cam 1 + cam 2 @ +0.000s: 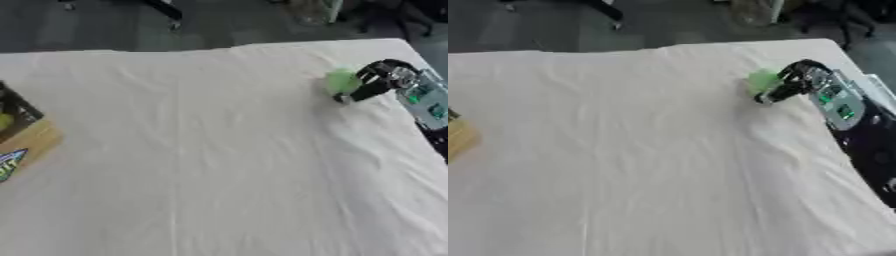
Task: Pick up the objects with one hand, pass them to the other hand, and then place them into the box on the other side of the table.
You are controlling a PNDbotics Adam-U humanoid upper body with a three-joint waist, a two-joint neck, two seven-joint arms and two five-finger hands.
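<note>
I saw the table [219,165] filling most of my view; the box [19,131] sat at its left edge, partly out of sight; the small object [339,81] lay near the far right corner, with my right hand [791,84] just right of it, touching it.

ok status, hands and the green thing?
Right hand at green object, far right of table; grasp unclear. Left hand not in view. Box at left edge. Cloth between them bare.
</note>
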